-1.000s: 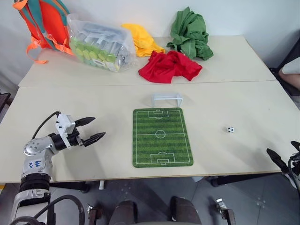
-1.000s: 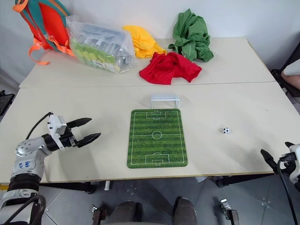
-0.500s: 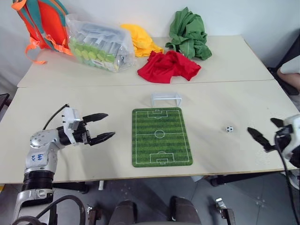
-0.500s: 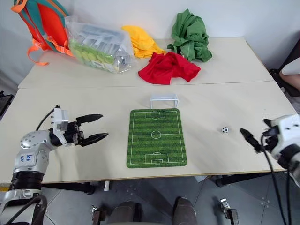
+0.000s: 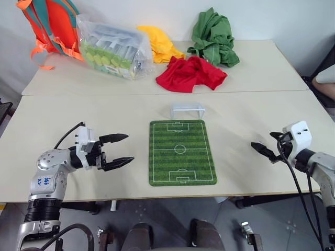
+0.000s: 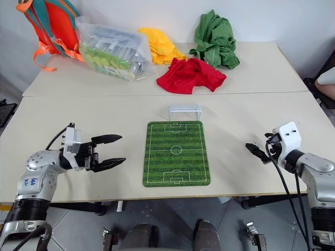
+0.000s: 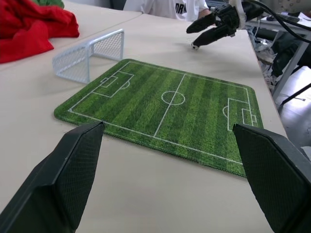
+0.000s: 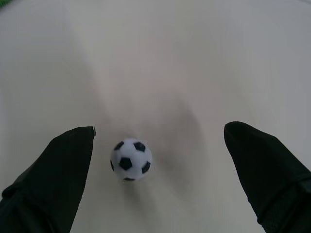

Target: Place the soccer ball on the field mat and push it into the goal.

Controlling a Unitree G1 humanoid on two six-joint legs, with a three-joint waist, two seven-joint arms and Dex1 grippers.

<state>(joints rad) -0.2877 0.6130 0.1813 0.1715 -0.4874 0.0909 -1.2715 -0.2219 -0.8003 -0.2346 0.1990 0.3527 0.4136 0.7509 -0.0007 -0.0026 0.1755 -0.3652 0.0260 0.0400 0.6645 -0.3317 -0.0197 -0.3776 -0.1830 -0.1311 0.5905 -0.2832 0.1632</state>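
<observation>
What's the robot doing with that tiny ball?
The right gripper is open around the soccer ball, which sits on the table between its fingers, not yet grabbed. The field mat and the goal wait nearby. The left gripper hovers open beside the mat.

bare table lies between field mat and right gripper | soccer ball sits between its spread fingers (touching neither) | goal mouth faces the mat, nothing on the grass
</observation>
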